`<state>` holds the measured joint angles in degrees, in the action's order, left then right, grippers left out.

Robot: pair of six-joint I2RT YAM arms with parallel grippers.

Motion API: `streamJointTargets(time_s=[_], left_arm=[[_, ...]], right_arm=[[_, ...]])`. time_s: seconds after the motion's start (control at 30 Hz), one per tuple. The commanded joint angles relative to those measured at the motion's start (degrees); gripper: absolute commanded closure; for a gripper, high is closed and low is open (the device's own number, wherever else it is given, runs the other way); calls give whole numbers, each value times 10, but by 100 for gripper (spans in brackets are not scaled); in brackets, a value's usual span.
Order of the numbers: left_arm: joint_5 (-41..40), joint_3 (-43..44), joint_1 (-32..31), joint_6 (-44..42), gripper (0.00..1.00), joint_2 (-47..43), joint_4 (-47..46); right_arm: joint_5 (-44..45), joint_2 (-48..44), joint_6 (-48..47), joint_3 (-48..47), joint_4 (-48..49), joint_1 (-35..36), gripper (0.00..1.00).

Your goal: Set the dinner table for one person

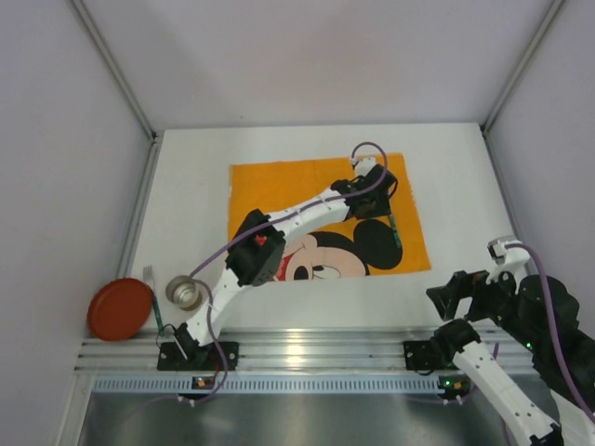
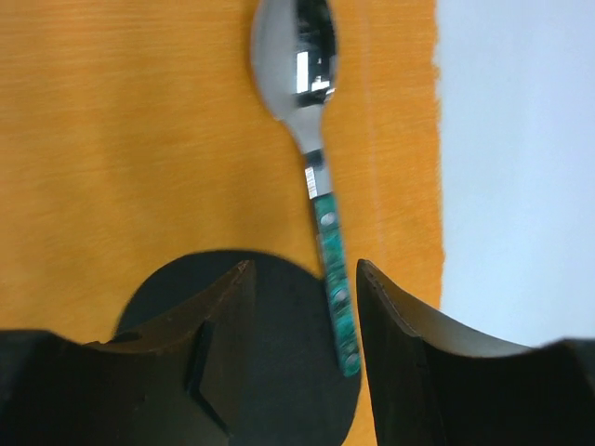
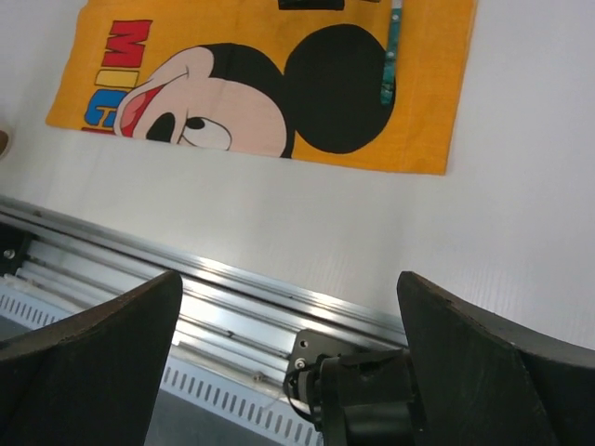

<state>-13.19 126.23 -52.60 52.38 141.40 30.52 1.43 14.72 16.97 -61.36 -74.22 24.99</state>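
Note:
A spoon (image 2: 321,195) with a shiny bowl and a teal handle lies on the right part of the orange cartoon-mouse cloth (image 2: 139,139), on the white dinner table (image 1: 191,186). My left gripper (image 2: 305,274) is open just above it, and the handle end lies between the fingers, close to the right one. From above, the left gripper (image 1: 381,197) hangs over the cloth's (image 1: 270,190) right side, with the teal handle (image 1: 395,228) showing below it. My right gripper (image 3: 288,283) is open and empty, held back near the table's front right edge (image 1: 448,299).
A red plate (image 1: 121,308), a metal cup (image 1: 184,293) and a utensil (image 1: 153,299) between them sit at the front left of the table. An aluminium rail (image 1: 307,351) runs along the near edge. White walls close in the sides and back.

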Motion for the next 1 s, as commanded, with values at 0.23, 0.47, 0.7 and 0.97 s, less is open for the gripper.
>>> streamJointTargets(time_s=[0.23, 0.47, 0.7, 0.97], left_arm=[[-184, -224, 32, -39, 35, -382, 159], [-219, -393, 154, 71, 29, -617, 352], [-232, -503, 239, 178, 31, -769, 546], [-193, -605, 313, 155, 32, -828, 533]], right_arm=[[-172, 274, -119, -167, 252, 7, 0], [-54, 442, -23, -325, 314, 9, 0], [-121, 462, 149, 1, 331, 6, 0], [-132, 427, 141, 74, 362, 32, 0]])
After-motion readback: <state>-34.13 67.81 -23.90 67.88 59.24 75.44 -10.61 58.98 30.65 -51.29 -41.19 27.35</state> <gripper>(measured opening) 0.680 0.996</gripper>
